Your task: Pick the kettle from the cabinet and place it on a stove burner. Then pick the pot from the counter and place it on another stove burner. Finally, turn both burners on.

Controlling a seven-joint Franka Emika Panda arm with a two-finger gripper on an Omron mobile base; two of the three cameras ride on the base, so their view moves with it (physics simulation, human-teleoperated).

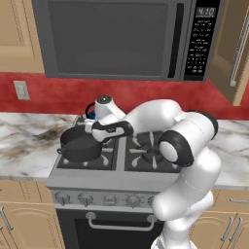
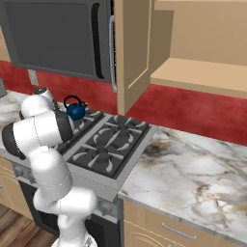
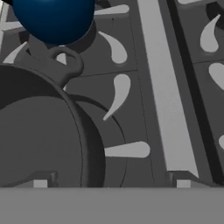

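Left base view: the squat dark grey-black pot (image 1: 80,143) sits on the front left burner of the grey steel range (image 1: 87,182). The small glossy blue kettle (image 1: 91,114) is on the rear left burner just behind it, mostly hidden by the white arm. The gripper (image 1: 90,127) hangs over the far rim of the pot and holds nothing.

Right base view: the kettle (image 2: 75,110) stands upright on the grate. Its black arched handle is the natural place to take hold. The glossy round body would probably slip.

Hand view: the finger tips (image 3: 40,183) stand wide apart, one over the pot (image 3: 39,144), one over bare grate. The pot looks rigid and rather heavy. I judge its small loop handle (image 3: 65,65) or its rim the best grip.
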